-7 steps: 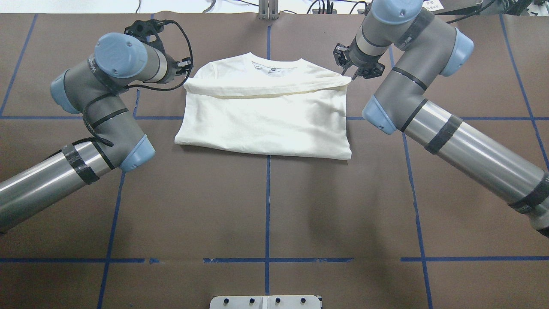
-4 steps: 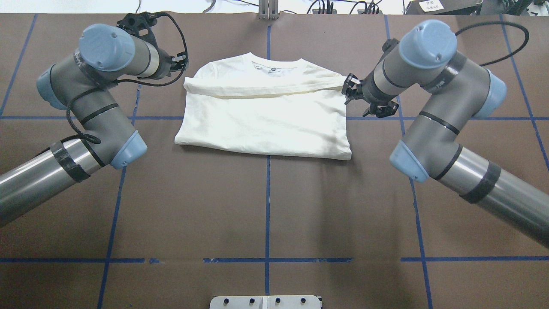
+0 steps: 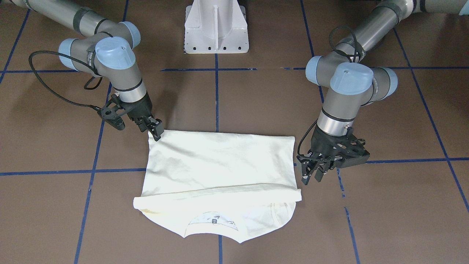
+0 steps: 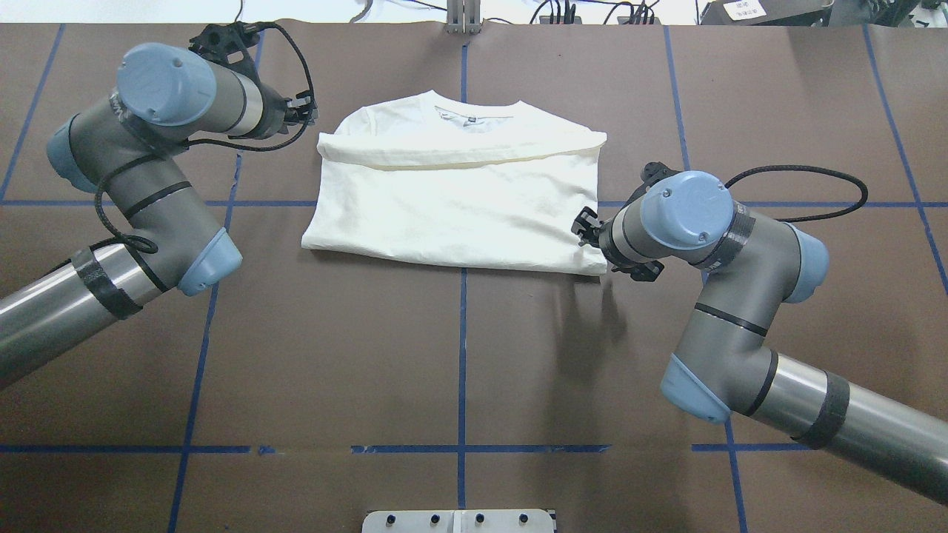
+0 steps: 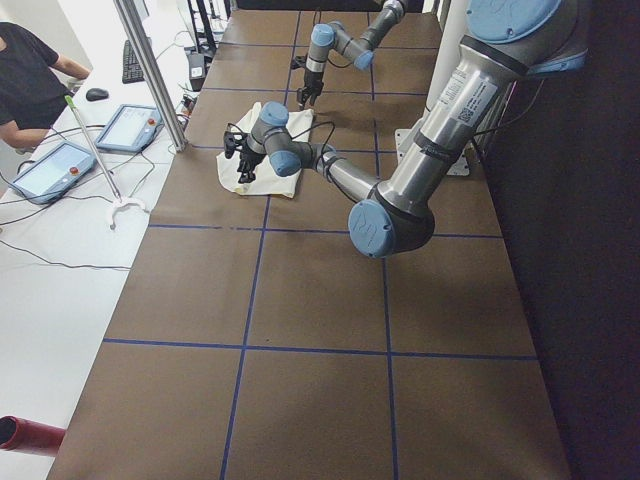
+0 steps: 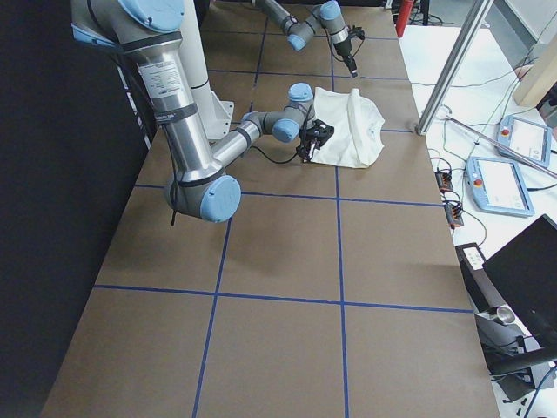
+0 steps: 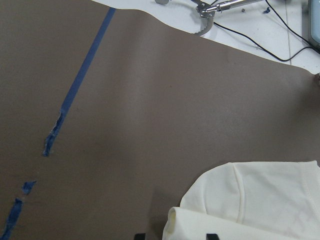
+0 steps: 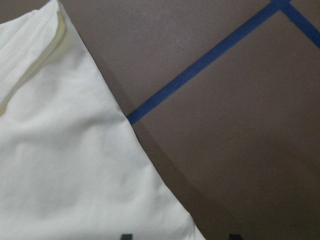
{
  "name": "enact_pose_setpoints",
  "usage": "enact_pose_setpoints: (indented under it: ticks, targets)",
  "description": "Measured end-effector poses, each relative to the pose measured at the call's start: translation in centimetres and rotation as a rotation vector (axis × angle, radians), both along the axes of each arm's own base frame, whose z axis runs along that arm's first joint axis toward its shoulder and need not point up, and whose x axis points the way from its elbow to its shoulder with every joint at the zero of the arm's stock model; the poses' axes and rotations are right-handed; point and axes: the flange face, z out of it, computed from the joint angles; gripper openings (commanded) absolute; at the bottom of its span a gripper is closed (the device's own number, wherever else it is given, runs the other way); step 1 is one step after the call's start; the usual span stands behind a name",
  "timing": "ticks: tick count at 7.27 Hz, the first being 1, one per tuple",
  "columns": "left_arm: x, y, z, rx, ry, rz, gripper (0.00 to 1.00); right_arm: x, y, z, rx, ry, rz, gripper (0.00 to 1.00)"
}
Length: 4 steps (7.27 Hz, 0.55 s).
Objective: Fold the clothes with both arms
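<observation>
The cream T-shirt [image 4: 459, 211] lies folded flat on the far half of the counter [image 4: 459, 355], midway between its side edges, collar toward the far edge. Plain cloth shows on top, with a small printed label inside the collar and a band folded across just below the neck opening.

The right gripper [image 3: 157, 132] sits at the shirt's near corner on the robot's right. From overhead its own wrist partly hides it. Its wrist camera catches only the fingertips [image 8: 126, 237], set apart with the shirt's corner between them and not pinched.

The left gripper [image 3: 312, 178] hangs just beside the end of the folded band on the robot's left, toward the far edge. Its fingertips [image 7: 140, 236] barely peek into its camera, spread, with the rolled edge of cloth between them. I cannot tell whether either gripper touches the fabric.
</observation>
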Motion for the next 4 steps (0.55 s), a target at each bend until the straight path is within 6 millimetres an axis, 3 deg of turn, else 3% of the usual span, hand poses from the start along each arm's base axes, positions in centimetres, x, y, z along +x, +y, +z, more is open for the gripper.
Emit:
enact_pose_setpoints:
  ticks: [1,2,4]
  targets:
    - [-0.18,0.15,-0.48,0.005,0.006,-0.002,0.50,-0.61,-0.18,0.82,0.003,0.023,0.010,0.47]
    - [-0.32,0.28,-0.68,0.007,0.009,-0.003,0.50,-0.94,-0.33,1.37,0.005,0.038,0.018,0.00]
    - [-0.55,0.51,0.21,0.001,0.000,-0.002,0.50,-1.09,-0.32,1.30,0.008,0.040,0.021,0.00]
